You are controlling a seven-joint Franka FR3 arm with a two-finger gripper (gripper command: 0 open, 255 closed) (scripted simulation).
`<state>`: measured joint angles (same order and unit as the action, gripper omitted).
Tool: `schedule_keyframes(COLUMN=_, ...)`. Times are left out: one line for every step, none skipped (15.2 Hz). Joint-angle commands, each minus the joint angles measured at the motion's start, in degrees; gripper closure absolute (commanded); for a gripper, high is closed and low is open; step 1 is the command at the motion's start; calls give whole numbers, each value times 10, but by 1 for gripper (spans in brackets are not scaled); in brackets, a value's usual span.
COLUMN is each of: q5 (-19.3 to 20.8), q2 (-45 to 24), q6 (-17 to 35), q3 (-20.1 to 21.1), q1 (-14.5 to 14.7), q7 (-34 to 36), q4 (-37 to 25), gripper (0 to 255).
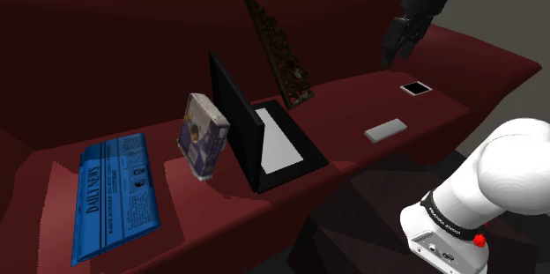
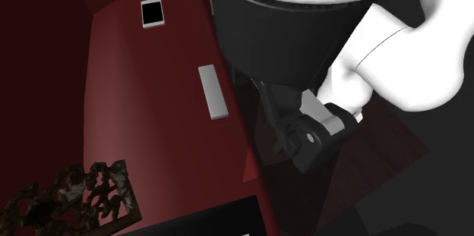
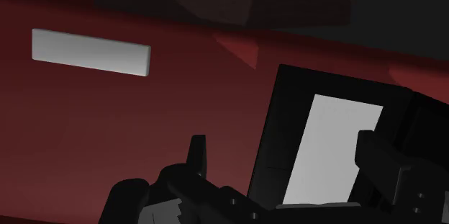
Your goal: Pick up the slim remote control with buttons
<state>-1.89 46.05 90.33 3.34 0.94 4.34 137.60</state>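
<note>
White robot arm (image 1: 494,175) sits closest to us, low on the shoulder view's right. It bends up, and its black end effector (image 1: 395,50) hangs high over the far end of a dark red sofa (image 1: 353,96). In the wrist view the two black fingers (image 3: 198,154) stand wide apart. They hold nothing.

The remote control (image 1: 386,129) is a slim, plain grey bar. No buttons can be made out on it. It lies flat on the sofa seat, close to the front edge. It is well below the end effector and does not touch it.

On one side of the remote is a small flat black thing with a white rim (image 1: 416,88). It lies nearer the sofa back and apart from the remote. On the other side is a black laptop (image 1: 256,131). It stands open and has a pale patch on its flat part.

Behind the laptop, a dark bumpy slab (image 1: 278,48) leans on the sofa back. Past the laptop, toward the shoulder view's left, a purple and white box (image 1: 203,136) stands tipped a bit. Farther left, a blue newspaper (image 1: 115,193) lies flat on the seat.
</note>
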Motion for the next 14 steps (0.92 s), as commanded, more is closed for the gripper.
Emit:
schedule_keyframes(q5=0, q2=0, q6=0, q3=0, q1=0, q7=0, q4=0, gripper=0)
schedule_keyframes(q5=8, q2=16, q6=9, q3=-9, q1=4, q7=-24, q4=24, gripper=0)
schedule_keyframes(q5=16, q2=31, q6=18, q3=-20, q1=8, q7=-49, q4=47, gripper=0)
schedule_keyframes(q5=25, q2=46, q6=27, q3=-30, q1=12, q7=-73, q4=70, gripper=0)
schedule_keyframes(q5=35, q2=60, q6=36, q3=-41, q1=14, q7=-97, q4=92, gripper=0)
schedule_keyframes(q5=45, q2=74, q6=45, q3=-53, q1=17, q7=-122, q4=113, gripper=0)
schedule_keyframes(q5=57, q2=87, q6=54, q3=-65, q1=19, q7=-147, q4=133, gripper=0)
schedule_keyframes(q5=69, q2=99, q6=63, q3=-78, q1=20, q7=-172, q4=153, gripper=0)
schedule_keyframes(q5=82, q2=111, q6=73, q3=-92, q1=20, q7=-197, q4=172, gripper=0)
schedule_keyframes(q5=96, q2=121, q6=83, q3=-107, q1=20, q7=-223, q4=190, gripper=0)
schedule_keyframes(q5=111, q2=130, q6=93, q3=-122, q1=19, q7=-249, q4=208, gripper=0)
schedule_keyframes(q5=127, q2=139, q6=104, q3=-138, q1=17, q7=-275, q4=224, gripper=0)
schedule_keyframes(q5=143, q2=145, q6=115, q3=-155, q1=14, q7=-301, q4=240, gripper=0)
schedule_keyframes(q5=160, q2=150, q6=127, q3=-173, q1=11, q7=-328, q4=254, gripper=0)
